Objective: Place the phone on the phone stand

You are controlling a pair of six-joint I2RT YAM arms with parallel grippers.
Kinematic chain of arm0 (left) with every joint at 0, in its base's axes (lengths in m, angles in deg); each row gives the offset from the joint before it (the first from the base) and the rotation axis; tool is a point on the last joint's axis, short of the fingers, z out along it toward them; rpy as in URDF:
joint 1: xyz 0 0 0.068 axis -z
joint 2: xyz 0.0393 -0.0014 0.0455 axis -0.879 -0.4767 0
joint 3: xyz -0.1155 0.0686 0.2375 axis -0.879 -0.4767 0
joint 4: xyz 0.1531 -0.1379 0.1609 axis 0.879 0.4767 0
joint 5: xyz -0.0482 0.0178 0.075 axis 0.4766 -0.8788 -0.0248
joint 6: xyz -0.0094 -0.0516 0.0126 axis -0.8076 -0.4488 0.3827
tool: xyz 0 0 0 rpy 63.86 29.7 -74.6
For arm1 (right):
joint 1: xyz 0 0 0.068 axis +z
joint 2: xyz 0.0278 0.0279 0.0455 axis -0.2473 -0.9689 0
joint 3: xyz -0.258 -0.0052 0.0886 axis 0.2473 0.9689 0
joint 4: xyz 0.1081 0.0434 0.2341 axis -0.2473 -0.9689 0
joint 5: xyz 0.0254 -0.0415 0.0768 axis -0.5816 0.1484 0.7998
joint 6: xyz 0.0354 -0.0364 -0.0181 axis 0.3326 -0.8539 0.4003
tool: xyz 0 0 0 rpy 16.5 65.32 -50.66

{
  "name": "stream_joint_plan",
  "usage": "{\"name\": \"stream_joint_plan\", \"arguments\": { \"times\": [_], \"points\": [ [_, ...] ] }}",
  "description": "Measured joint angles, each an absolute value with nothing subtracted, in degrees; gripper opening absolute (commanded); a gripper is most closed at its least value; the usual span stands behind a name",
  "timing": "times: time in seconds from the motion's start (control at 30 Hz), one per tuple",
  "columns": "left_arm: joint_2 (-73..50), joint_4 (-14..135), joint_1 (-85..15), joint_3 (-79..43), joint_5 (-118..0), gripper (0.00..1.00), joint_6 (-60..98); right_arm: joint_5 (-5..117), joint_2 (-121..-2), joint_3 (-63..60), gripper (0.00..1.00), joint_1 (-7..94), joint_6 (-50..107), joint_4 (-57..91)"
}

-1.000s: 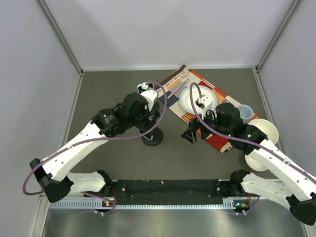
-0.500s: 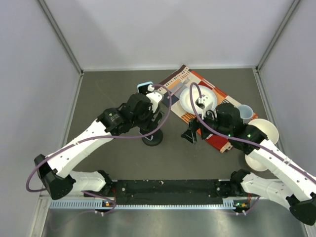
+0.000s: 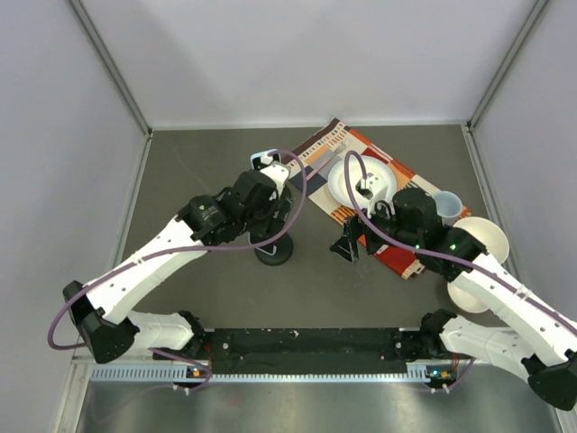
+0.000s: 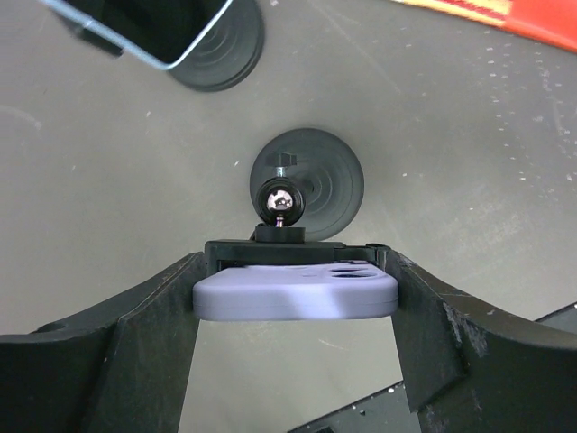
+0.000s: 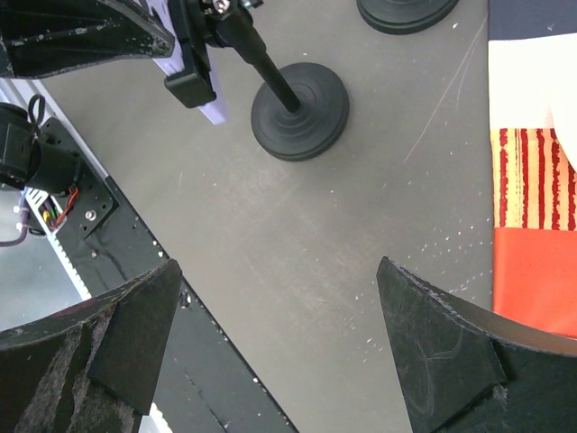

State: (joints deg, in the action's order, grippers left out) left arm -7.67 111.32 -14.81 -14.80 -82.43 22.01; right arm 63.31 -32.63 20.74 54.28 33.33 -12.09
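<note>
Tabletop (image 3: 180,180): grey, walls on three sides.
Patterned cloth (image 3: 338,140): far-right part of the tabletop, white bowl (image 3: 356,180) on it.
Right gripper (image 3: 347,248): hung over bare tabletop by the cloth's near-left edge, fingers spread wide, nothing between them.
Left gripper (image 4: 296,271): above the stand, fingers clenched on the phone's two ends.
Phone stand (image 3: 275,254): round black base mid-tabletop, cradle up on its stem.
Phone (image 4: 296,293): lavender, between the left fingers, right against the cradle; couldn't tell if seated.

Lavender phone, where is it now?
Left wrist view: the lavender phone sits between the fingers of the left end effector, against the clamp of the phone stand.
</note>
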Motion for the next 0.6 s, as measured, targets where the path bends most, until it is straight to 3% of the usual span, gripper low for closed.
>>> {"name": "stream_joint_plan", "arguments": {
  "times": [0.3, 0.6],
  "points": [
    [-8.20, 120.91, -18.92, -10.47, -97.17, 0.00, 12.91, 63.57, -33.07, 20.74, 0.90, 54.28, 33.35, -12.02],
    [-12.48, 118.20, -34.74, -4.46, -96.77, 0.00, 10.36, 63.72, -32.50, 21.42, 0.90, 54.28, 33.44, -12.00]
  ]
}}
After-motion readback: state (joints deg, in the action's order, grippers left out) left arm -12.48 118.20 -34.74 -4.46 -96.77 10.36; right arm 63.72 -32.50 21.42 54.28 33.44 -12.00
